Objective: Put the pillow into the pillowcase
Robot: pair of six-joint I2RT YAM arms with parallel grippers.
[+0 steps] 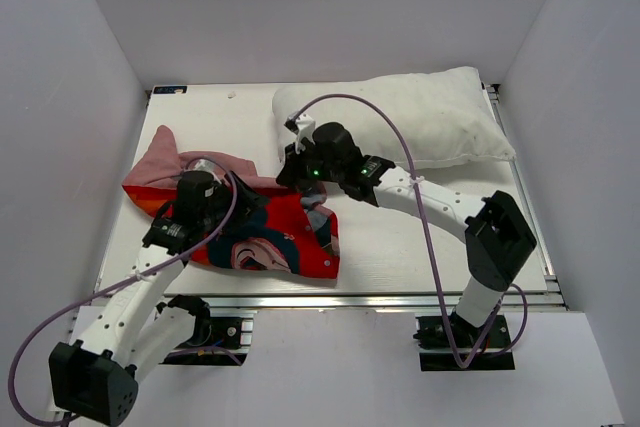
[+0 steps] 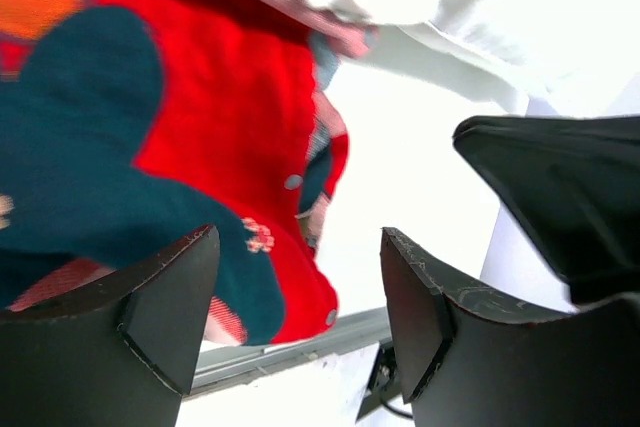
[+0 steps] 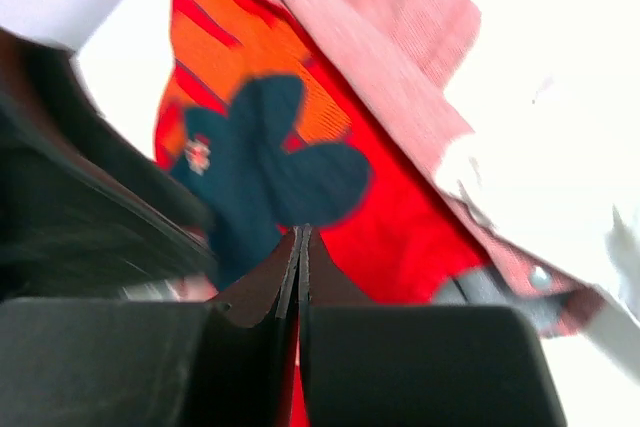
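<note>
**Right end effector shut above pillowcase; pillow outside**

Jaws shut tight with a red sliver btw them, but not pinching the cloth's edge. Left end effector gapes wide over the pillowcase, holding nothing. Pillowcase lies crumpled at 8 o'clock on the table; pillow at 1 o'clock. Step in hand: opening the mouth. Next move needs both to catch the lip & spread it.

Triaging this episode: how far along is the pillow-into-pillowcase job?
Done: nothing yet; the pillow lies fully outside, next to the crumpled pillowcase. In hand: the right hand is shut above the pillowcase's pink-lined edge, though it pinches no fabric. The left hand hangs open over it. Left: open the mouth and feed the pillow in.
</note>
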